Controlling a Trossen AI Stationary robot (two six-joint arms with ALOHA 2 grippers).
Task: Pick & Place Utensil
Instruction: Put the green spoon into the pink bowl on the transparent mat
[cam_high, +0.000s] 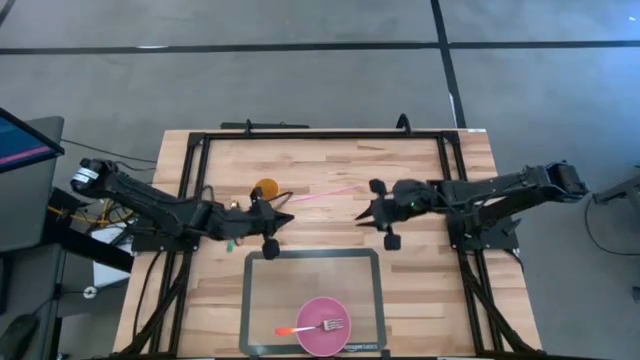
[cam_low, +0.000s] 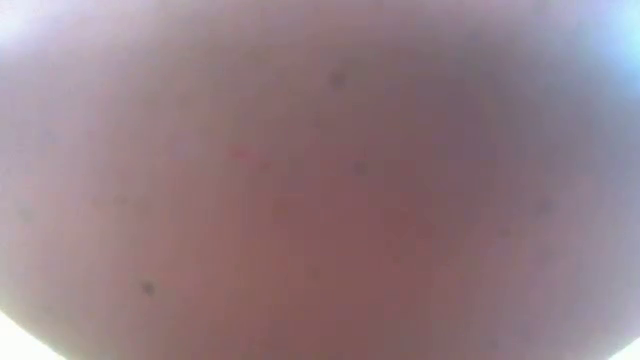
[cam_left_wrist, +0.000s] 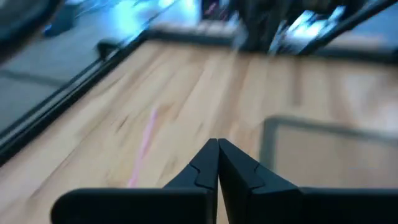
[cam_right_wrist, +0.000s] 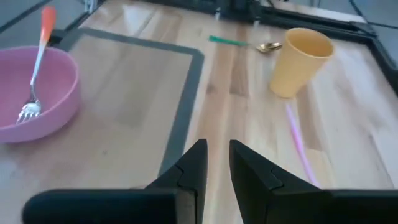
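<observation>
A yellow plastic cup (cam_right_wrist: 302, 60) is seen upright on the light wooden table (cam_high: 420, 290), with a thin pink straw (cam_right_wrist: 299, 144) lying just beside it.

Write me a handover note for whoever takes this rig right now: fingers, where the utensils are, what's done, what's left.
Left gripper: fingers shut, empty, over the wood just above the mat's top left corner.
Right gripper: fingers slightly apart, empty, over bare wood right of the pink straw.
Done: orange-handled fork rests in the pink bowl on the mat.
Left, probably: green-handled spoon beside the yellow cup, and the straw, both on the table.
Low view is blocked.
</observation>
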